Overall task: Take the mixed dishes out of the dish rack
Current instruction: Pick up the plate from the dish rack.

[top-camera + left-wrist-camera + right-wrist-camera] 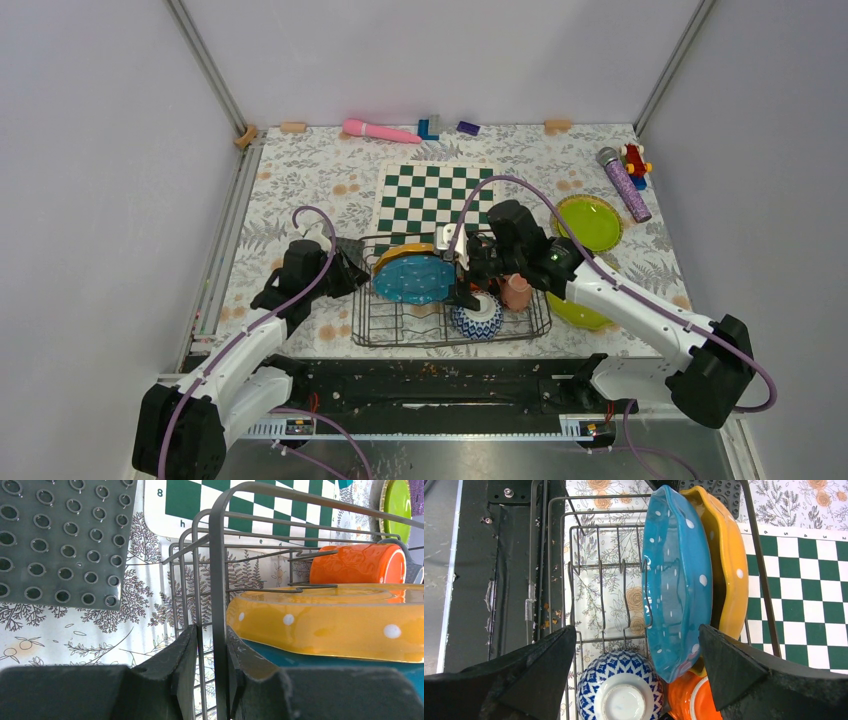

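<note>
The dark wire dish rack (400,335) stands at the table's front centre. In it a teal plate (412,278) stands upright against a yellow-orange plate (405,252). A blue-and-white bowl (477,318) lies upside down, with a pink mug (516,292) to its right. My left gripper (350,272) is shut on the rack's left end wire (218,555). My right gripper (470,272) hovers open over the rack, above the bowl (619,695), the teal plate (674,580) and an orange cup (684,700). Two lime green plates (588,222) (580,312) lie on the table right of the rack. I cannot make out the small grey cup.
A green-and-white chessboard (435,195) lies just behind the rack. A grey studded mat (60,540) lies left of it. A glittery microphone (624,183), a red toy (634,158), a pink toy (380,130) and small blocks (428,127) lie along the back. Grey walls enclose the table.
</note>
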